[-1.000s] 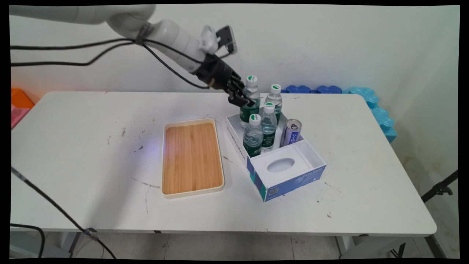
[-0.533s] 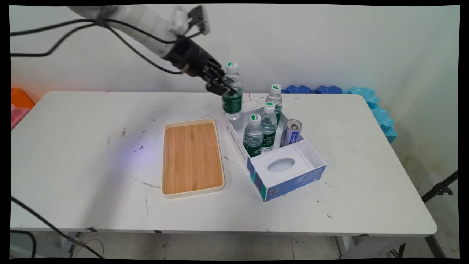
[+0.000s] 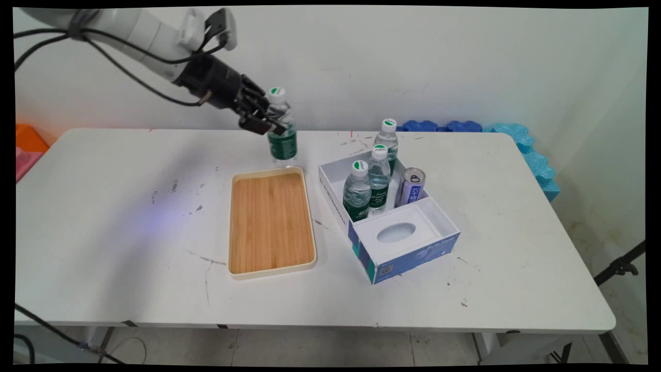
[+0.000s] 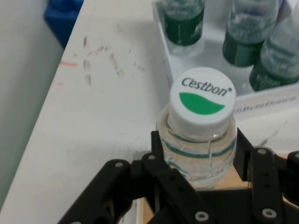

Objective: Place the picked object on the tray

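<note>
My black gripper (image 3: 262, 120) is shut on a small water bottle (image 3: 281, 135) with a green label and a white cap, held upright in the air above the far end of the wooden tray (image 3: 271, 222). In the hand view the bottle's white cap (image 4: 202, 101), printed Cestbon, sits above the black fingers (image 4: 161, 149), and my gripper (image 4: 198, 161) clasps the bottle's shoulder. To the right stands a white and blue box (image 3: 408, 248) with three more water bottles (image 3: 357, 190) and a drinks can (image 3: 410, 186) in its far compartment.
The box's near compartment has a white insert with an oval hole (image 3: 396, 232). Blue foam pieces (image 3: 521, 142) lie along the table's far right edge. Orange and pink things (image 3: 26, 147) stand off the table's left end. Black cables hang from the arm.
The gripper has lifted the bottle out of the box's far compartment and carried it to the left, to above the tray's far end. Three bottles and the can stay in the box.
</note>
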`<state>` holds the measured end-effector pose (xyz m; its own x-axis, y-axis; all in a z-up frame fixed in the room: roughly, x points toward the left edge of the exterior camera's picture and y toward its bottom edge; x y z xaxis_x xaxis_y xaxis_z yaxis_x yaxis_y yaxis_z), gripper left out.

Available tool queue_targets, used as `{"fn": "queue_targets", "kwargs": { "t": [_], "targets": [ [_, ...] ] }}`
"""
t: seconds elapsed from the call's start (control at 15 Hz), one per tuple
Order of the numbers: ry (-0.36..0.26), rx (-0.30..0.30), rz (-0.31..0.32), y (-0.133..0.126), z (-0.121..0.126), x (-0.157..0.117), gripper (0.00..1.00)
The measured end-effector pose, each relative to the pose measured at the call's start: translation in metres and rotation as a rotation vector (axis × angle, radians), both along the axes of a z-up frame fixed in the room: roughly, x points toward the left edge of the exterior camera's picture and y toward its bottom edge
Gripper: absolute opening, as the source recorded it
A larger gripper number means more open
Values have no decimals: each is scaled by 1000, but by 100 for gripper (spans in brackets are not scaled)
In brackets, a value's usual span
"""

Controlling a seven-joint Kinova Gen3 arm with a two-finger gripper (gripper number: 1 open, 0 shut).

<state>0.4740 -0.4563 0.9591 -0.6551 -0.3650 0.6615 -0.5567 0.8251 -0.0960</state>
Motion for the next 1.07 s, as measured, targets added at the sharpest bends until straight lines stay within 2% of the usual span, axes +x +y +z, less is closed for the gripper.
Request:
{"fn": "queue_targets", "kwargs": {
  "t": [0.53, 1.07],
  "targets": [
    [6, 8, 26, 14, -44, 30, 0],
    [33, 11, 61, 18, -82, 33, 0]
  ]
}}
